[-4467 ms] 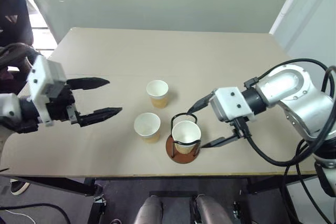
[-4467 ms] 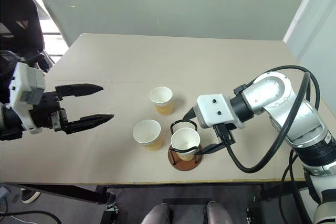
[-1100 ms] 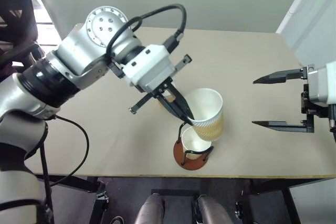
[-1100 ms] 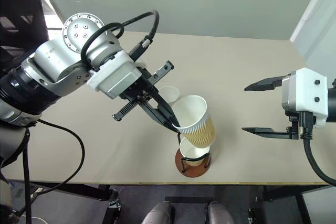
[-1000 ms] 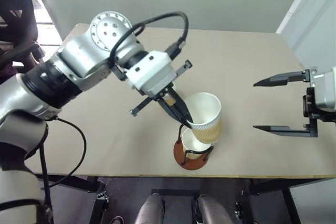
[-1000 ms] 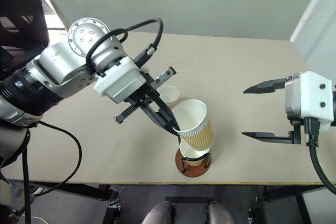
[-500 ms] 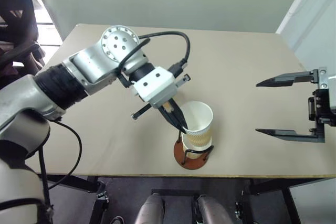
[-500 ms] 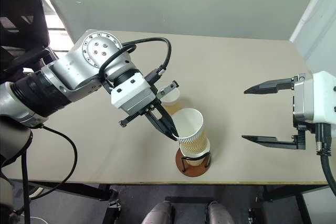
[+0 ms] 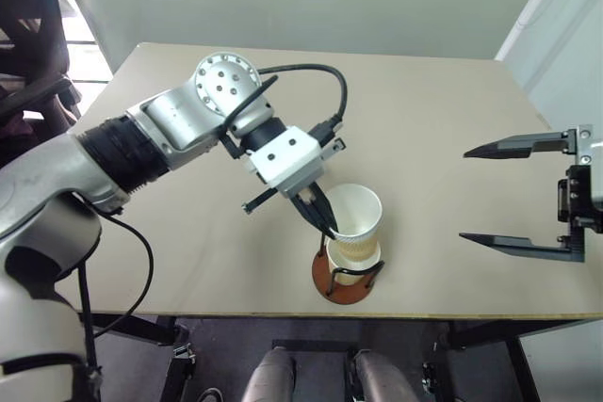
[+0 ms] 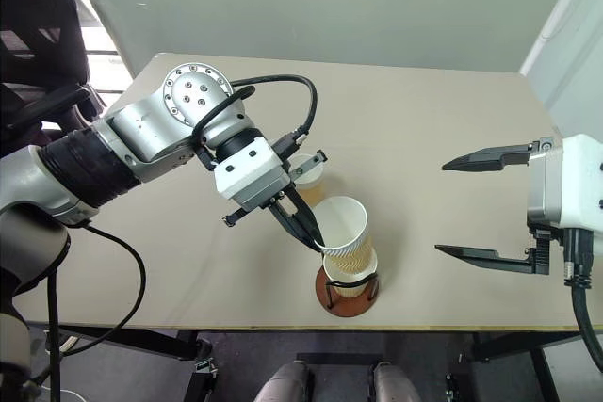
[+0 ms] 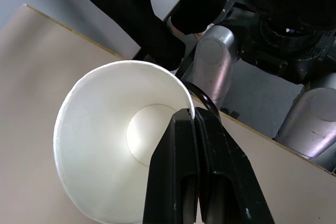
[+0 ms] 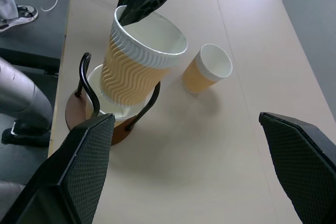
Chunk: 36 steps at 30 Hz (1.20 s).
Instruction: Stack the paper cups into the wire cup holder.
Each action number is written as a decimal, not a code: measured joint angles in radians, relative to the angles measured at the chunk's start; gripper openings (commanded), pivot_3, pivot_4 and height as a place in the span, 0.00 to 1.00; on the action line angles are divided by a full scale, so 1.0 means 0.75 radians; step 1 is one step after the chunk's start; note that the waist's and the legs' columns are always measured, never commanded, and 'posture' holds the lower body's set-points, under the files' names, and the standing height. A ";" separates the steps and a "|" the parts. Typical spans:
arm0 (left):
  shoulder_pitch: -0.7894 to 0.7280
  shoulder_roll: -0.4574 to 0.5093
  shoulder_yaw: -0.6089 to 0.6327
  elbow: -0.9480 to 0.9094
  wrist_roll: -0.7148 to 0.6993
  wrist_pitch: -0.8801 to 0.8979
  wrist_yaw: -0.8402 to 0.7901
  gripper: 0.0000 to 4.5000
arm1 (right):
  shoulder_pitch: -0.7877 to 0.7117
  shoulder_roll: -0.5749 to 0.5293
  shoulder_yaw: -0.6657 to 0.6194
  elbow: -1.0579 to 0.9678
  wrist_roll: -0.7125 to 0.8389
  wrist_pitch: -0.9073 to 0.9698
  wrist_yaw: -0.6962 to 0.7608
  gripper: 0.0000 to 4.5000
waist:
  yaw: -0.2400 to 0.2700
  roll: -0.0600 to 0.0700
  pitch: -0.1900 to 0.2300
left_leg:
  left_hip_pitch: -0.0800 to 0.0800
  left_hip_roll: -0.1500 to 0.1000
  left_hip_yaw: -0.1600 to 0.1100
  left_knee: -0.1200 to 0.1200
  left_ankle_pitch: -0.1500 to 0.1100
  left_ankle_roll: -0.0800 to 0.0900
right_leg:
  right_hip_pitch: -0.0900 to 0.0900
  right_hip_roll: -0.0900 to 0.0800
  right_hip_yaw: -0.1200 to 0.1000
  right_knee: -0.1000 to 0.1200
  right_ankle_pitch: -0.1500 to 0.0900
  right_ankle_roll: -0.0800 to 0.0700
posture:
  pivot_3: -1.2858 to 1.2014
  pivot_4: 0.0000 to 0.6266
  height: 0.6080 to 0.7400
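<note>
— Starting from the left: left gripper [image 9: 325, 223] pinched tight on the near rim of a paper cup [image 9: 354, 228], one finger inside the wall, one outside. Cup tilted a little, its lower part already nested into the cup in the wire cup holder [image 9: 342, 275].

— And the holder?

— Near the front edge of the tabletop [image 9: 188, 261], brown disc base, black wire loops hugging the bottom cup. Upper cup not fully seated by the look of it; a good stretch of its ribbed wall standing above the lower rim.

— So mid-insertion of the second cup. Next?

— Probably push down a touch, straighten the tilt, then part the jaws and lift clear without dragging the rim along.

— Third cup [image 10: 307, 183]?

— Upright on the tabletop just behind the holder, partly hidden by the left wrist. Untouched.

— Further right?

— Right gripper [image 9: 524, 195] hovering well apart from the cups, jaws spread wide, holding nothing. Free to fetch the last cup, though the left arm sits nearer.
</note>
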<state>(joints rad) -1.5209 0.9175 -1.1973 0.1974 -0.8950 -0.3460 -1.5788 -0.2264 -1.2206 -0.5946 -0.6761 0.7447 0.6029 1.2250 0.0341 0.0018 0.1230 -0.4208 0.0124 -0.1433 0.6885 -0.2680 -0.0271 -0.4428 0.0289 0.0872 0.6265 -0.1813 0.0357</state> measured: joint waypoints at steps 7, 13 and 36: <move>0.000 0.007 -0.024 -0.035 -0.015 0.010 0.000 0.04 | 0.000 -0.001 0.000 0.000 0.000 0.000 -0.017 1.00 | 0.000 0.000 0.000 | 0.000 0.000 0.000 0.001 0.000 0.000 | 0.000 0.000 0.000 0.000 0.000 0.000 | 0.52 0.24 1.00; 0.000 0.002 -0.029 -0.030 -0.006 0.006 -0.001 0.46 | 0.000 -0.001 0.000 0.000 0.000 -0.001 -0.032 1.00 | 0.000 0.000 0.000 | 0.000 0.000 0.000 0.003 -0.001 0.001 | 0.001 0.000 0.000 0.000 0.000 0.001 | 0.52 0.24 1.00; 0.139 -0.258 0.600 1.125 0.641 0.060 -0.005 0.99 | -0.106 -0.001 0.187 0.129 -0.044 -0.151 -0.023 1.00 | 0.001 0.004 0.000 | -0.006 -0.001 0.001 0.015 -0.006 0.010 | 0.000 0.000 0.002 0.000 0.004 0.008 | 0.52 0.24 1.00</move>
<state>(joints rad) -1.4169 0.7240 -0.7471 1.0411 -0.4144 -0.3012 -1.5825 -0.3060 -1.2213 -0.4541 -0.5793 0.7116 0.4896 1.2075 0.0350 0.0045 0.1233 -0.4252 0.0116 -0.1428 0.6998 -0.2725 -0.0194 -0.4424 0.0286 0.0885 0.6264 -0.1784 0.0420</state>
